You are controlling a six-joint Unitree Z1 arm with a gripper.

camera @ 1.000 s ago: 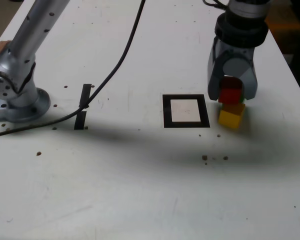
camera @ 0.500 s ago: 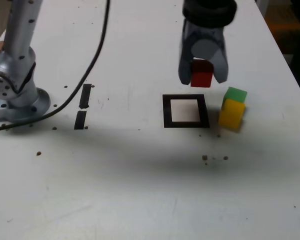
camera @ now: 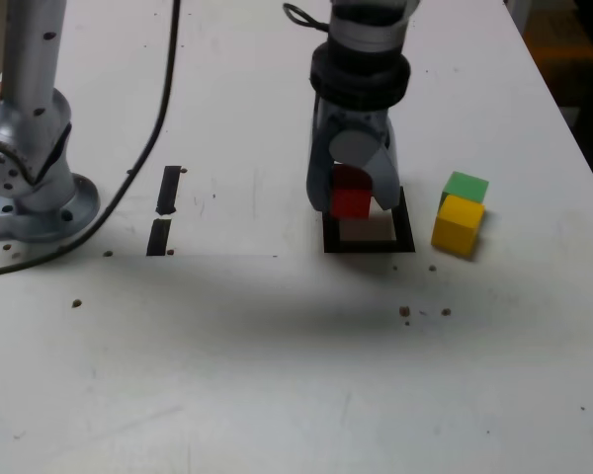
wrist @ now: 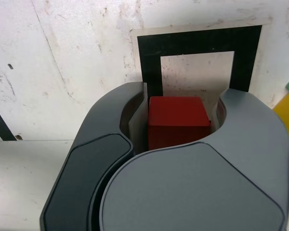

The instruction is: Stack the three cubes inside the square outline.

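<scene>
Leftward in the exterior view, the end effector [camera: 352, 197] has carried one red cube [camera: 351, 202] over the one square outline [camera: 368, 244], its jaws parted only to the cube's width and gripping it. One yellow cube [camera: 459, 226] sits on the tabletop [camera: 277, 365] at the outline's right, one green cube [camera: 465, 188] just behind.

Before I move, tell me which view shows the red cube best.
The wrist view: the red cube appears larger there, its top and one side clear. The exterior view shows it small, within the pincer.
</scene>
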